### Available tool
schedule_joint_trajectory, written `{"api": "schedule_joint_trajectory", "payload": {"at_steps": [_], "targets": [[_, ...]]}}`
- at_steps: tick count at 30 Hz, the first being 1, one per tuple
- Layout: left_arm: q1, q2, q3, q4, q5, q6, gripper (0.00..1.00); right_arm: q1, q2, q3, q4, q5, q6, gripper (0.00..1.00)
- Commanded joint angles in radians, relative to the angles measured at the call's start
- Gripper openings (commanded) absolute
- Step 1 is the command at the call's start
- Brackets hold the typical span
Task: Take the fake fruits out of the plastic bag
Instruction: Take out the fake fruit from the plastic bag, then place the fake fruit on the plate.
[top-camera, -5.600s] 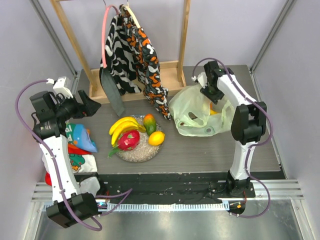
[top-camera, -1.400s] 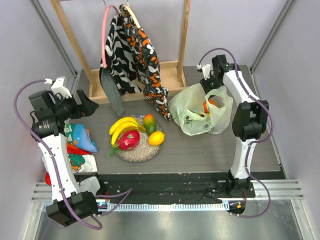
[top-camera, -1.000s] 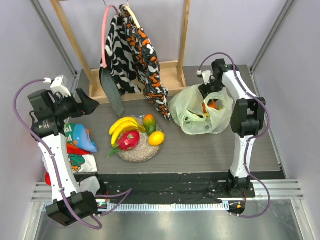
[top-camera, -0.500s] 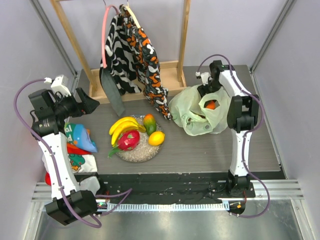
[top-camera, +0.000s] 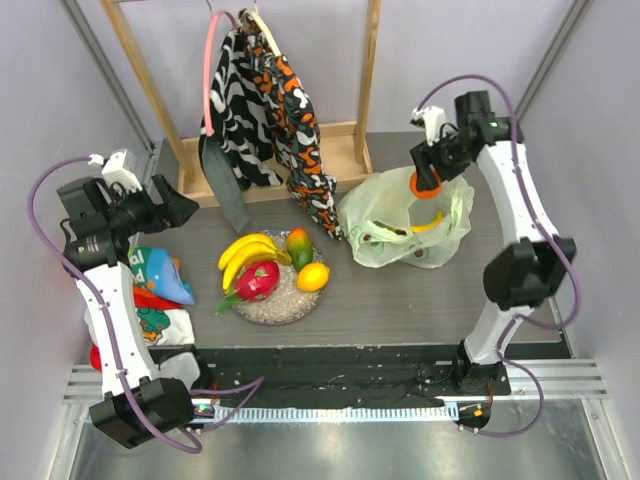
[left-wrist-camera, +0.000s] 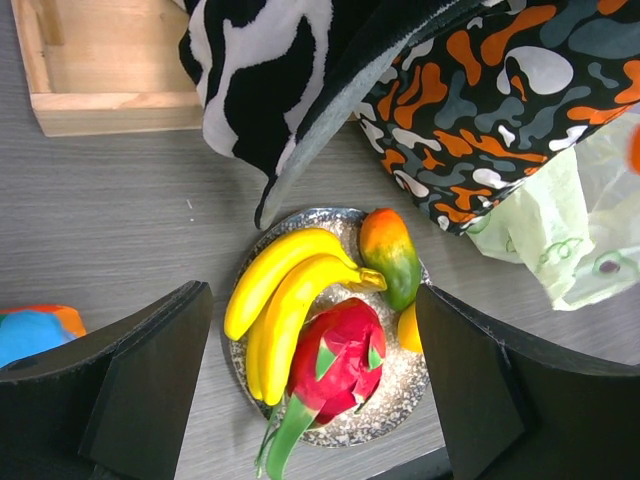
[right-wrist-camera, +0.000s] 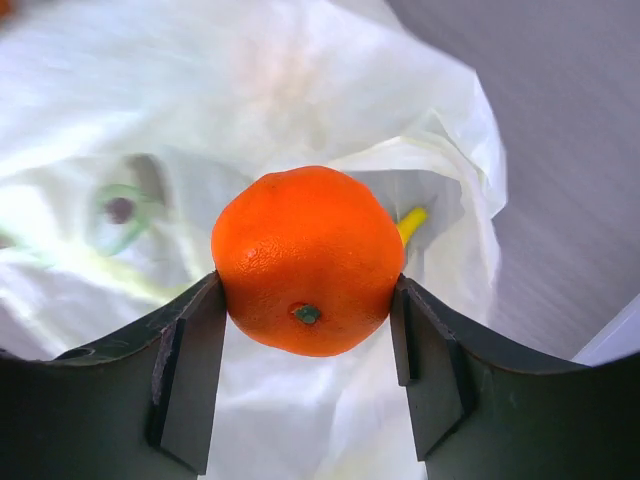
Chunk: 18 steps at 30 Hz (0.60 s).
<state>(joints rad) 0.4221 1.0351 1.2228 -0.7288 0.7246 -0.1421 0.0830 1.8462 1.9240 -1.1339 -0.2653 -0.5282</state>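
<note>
My right gripper (top-camera: 428, 183) is shut on the orange (right-wrist-camera: 307, 259) and holds it in the air above the pale-green plastic bag (top-camera: 390, 225), which lies on the table right of centre. A yellow banana (top-camera: 428, 225) shows inside the bag, also in the right wrist view (right-wrist-camera: 411, 224). On the speckled plate (top-camera: 290, 305) lie a banana bunch (top-camera: 246, 253), a mango (top-camera: 298, 246), a pink dragon fruit (top-camera: 257, 280) and a lemon (top-camera: 313, 276). My left gripper (top-camera: 185, 213) is open and empty at the far left, above the table; its view looks down on the plate (left-wrist-camera: 400, 395).
A wooden rack (top-camera: 275, 170) at the back holds a patterned black-orange-white cloth (top-camera: 275, 120) that hangs down to the table beside the bag. Colourful items (top-camera: 160, 285) lie at the left edge beside my left arm.
My right gripper has risen out of the bag with the orange in it and moved slightly toward the back. The bag's mouth has opened wider. The left arm has not moved.
</note>
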Motion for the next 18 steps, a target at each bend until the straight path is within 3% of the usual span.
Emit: {"api": "schedule_joint_trajectory", "payload": {"at_steps": [1,6,9,18], "targets": [[0.009,0.002,0.055,0.04,-0.002,0.013,0.88,0.008,-0.137,0.015,-0.027,-0.237,-0.041,0.42],[0.009,-0.007,0.076,0.011,-0.01,0.032,0.88,0.142,-0.18,0.009,-0.069,-0.327,-0.102,0.43],[0.007,-0.024,0.075,0.003,-0.011,0.038,0.88,0.34,-0.196,-0.045,-0.024,-0.289,-0.113,0.43],[0.007,-0.056,0.041,0.04,-0.013,-0.036,0.88,0.791,0.016,-0.02,-0.026,-0.249,-0.167,0.43]]}}
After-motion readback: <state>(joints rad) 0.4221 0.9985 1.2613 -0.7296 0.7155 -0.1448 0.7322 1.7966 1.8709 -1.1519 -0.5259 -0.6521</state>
